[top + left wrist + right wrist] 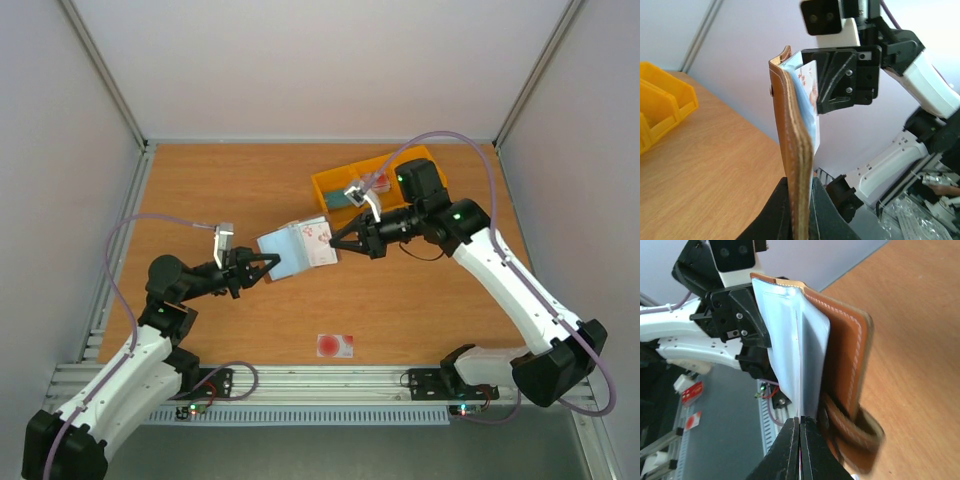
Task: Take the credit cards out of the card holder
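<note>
Left pincer point(270, 266) clamped on card holder point(283, 250), right pincer point(335, 243) pinching credit card point(318, 237), above wooden table point(430, 310), pale walls point(300, 60)

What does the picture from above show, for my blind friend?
Two grippers hold an open brown card holder over a wooden table: the left gripper grips it, the right gripper pinches a pale card inside. Another card lies near the front edge, a yellow bin behind.

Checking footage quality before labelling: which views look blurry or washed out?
Top external: evenly lit and sharp throughout. Left wrist: the card holder blurs near the lens. Right wrist: its pale lining looks washed out, and the snap tab is soft.
</note>
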Motion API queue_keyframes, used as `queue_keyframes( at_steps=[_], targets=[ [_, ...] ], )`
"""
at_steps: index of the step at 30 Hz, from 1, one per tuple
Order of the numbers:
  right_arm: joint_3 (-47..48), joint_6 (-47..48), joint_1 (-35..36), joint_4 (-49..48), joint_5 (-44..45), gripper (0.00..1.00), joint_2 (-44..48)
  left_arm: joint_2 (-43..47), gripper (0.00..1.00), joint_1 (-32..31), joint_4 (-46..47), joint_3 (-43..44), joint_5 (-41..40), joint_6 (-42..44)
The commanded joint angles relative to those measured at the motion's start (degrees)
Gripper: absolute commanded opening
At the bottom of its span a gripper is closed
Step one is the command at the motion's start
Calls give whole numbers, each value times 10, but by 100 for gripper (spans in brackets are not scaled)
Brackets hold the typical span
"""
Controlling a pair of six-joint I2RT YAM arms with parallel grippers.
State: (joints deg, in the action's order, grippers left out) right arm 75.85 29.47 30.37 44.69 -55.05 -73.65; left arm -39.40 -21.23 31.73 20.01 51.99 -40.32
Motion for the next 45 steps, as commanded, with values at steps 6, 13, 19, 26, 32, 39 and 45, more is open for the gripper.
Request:
queue_keyframes(
  at_steps=[6,13,19,26,32,39,45],
  targets=[
    [-14,-50,-95,-35,26,1,59,-3,0,0,-78,-25,-136,-63],
    [-66,-318,-230,-190,118,1,63,-4,0,12,-172,-21,-220,-63],
    [-120,-539,-317,-403,279,1,-26,6,0,19,-181,-25,-230,-67],
    [-67,-639,-322,-505,451,1,-187,24,0,34,-179,-34,-230,-73],
    [-14,-674,-325,-511,508,1,-294,27,0,41,-172,-37,-232,-70],
    [14,-733,-329,-502,484,1,-377,27,0,46,-163,-39,-232,-73],
    [-50,-747,-326,-535,465,1,-364,23,0,50,-160,-40,-232,-73]
  ],
)
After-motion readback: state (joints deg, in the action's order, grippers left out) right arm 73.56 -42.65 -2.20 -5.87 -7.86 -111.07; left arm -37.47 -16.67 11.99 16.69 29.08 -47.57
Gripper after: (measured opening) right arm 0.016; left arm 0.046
